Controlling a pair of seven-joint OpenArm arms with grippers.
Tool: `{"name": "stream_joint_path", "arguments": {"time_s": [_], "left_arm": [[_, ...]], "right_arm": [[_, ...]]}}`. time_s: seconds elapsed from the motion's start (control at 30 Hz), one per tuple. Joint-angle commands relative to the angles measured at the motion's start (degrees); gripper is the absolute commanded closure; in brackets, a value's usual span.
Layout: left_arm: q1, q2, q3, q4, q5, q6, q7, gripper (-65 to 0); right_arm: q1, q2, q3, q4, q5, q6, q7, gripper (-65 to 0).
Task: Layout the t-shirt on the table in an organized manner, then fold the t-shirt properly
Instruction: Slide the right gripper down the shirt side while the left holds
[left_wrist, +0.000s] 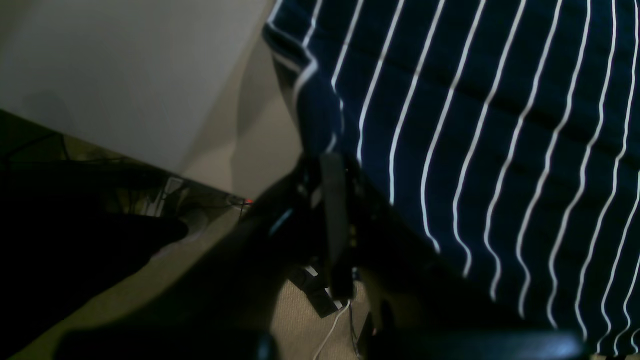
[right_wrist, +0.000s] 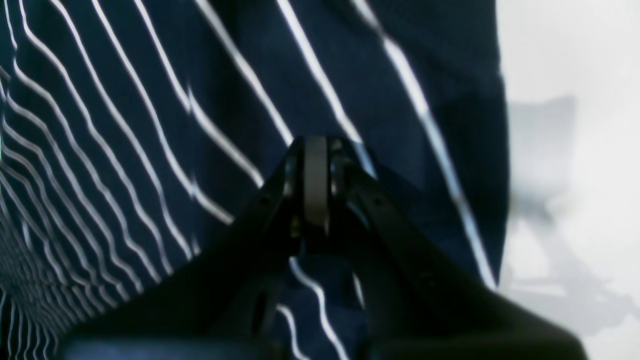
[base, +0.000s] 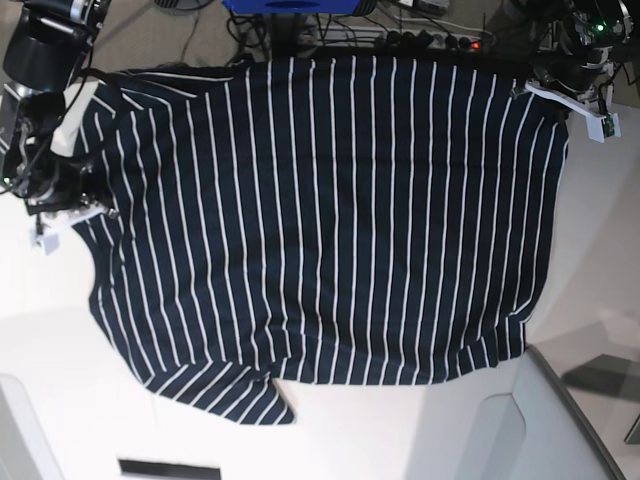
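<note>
The table (base: 400, 440) was the largest item, white and matte; most of it was covered by cloth, and its far edge was hidden behind the garment. The t-shirt (base: 330, 220) lay spread across the table in the base view, dark navy with thin white stripes, its top edge raised between the two arms at the far side. One sleeve or corner lay folded near the lower left of that view; whether it was a sleeve could not be made out.

The left gripper (left_wrist: 332, 165) sat at the shirt's edge in the left wrist view, its fingers pressed together on the fabric. That view was dark, and the lower part of the gripper merged into shadow. In the base view this gripper was largely hidden behind the arm's housing at the upper right.

The right gripper (right_wrist: 316, 145) had its fingers together and clamped on the striped cloth in the right wrist view. The picture was blurred, so the exact fold pinched could not be determined.
</note>
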Motion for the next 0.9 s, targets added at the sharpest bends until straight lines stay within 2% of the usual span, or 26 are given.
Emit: {"name": "stream_joint_path", "arguments": {"time_s": [0.0,0.33,0.47,0.8,0.87], "left_arm": [[0.34,-0.44,-0.52,0.82,-0.47,0.12,-0.98,0.0],[0.34,-0.44,-0.61,0.73,-0.47,0.12,-0.89,0.0],[0.43,-0.44,-0.61,0.73,-0.47,0.12,-0.89,0.0],[0.43,-0.44,-0.61,0.73,-0.47,0.12,-0.89,0.0],[0.43,-0.44,-0.61,0.73,-0.47,0.12,-0.89,0.0]], "right_arm": [[0.95,0.83,0.31,0.61,-0.63,0.23,0.98,0.0],[2.27,0.83,0.93,0.34,-2.04,-0.38,1.42,0.0],[2.0,0.83,1.81,0.34,-2.04,-6.27,2.13,0.0],[1.83,1.44,2.95,0.34,-2.04,-7.06,3.36,0.0],[2.0,1.44,4.97,0.34,-2.04,-9.09,3.36,0.0]]}}
